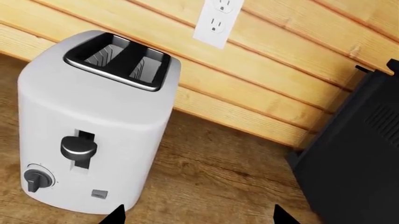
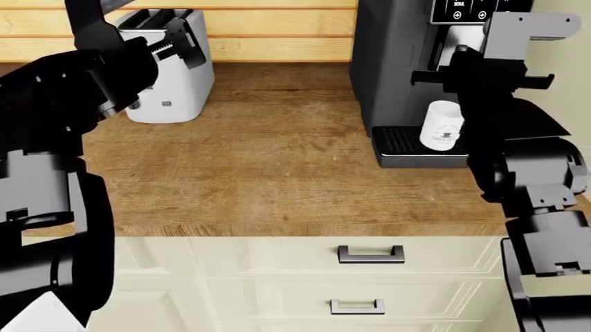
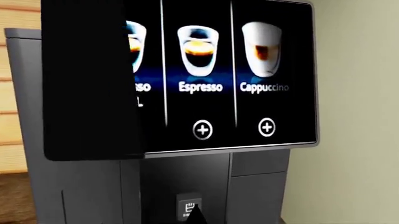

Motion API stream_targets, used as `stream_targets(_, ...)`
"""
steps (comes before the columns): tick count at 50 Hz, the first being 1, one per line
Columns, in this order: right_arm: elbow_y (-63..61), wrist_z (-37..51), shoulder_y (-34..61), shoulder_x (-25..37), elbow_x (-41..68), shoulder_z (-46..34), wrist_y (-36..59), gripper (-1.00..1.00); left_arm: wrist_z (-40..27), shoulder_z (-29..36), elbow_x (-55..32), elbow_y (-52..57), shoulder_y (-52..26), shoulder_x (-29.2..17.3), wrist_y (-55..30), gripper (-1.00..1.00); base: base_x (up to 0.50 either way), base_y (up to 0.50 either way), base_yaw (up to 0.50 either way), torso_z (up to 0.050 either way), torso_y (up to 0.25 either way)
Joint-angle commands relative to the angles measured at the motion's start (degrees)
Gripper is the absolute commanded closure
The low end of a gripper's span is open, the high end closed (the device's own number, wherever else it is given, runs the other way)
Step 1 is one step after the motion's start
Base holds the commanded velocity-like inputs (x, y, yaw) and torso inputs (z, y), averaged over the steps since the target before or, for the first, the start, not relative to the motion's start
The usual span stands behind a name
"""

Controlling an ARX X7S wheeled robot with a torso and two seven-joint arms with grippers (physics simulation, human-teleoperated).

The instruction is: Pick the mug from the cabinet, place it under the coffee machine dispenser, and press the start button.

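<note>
Standing on the drip tray [image 2: 399, 142], your mug [image 2: 441, 126] sits upright beneath the coffee machine dispenser [image 2: 459, 54], at 5 o'clock of the machine's body. Your right gripper [image 2: 517, 72] hovers above it at 1 o'clock, apart from it, near the screen [image 3: 240, 74]; its spread you cannot tell. Your left gripper [image 2: 171, 45], jaws parted and empty, faces the toaster [image 1: 87, 126].

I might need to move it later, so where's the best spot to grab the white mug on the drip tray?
Grip the mug across its round body from the open front. It stands upright on the drip tray, with the machine behind and the dispenser above. Its handle isn't visible.
</note>
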Motion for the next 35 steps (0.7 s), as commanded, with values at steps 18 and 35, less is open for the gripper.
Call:
stream_targets(18,6.3,-1.3,2.2,-1.6,-0.9,-0.4,-3.3,1.00,0.1,0.4,-0.3,-1.6,-0.4,-0.2,1.1,-1.00,0.00,0.00,0.00,0.000,0.000)
stream_targets(35,16.4,-2.8,5.3,-4.0,-2.2,-0.6,-8.4,1.00,0.1,0.6,-0.5,-2.1,-0.5,-0.2,1.7,-1.00,0.00,0.00,0.00,0.000,0.000)
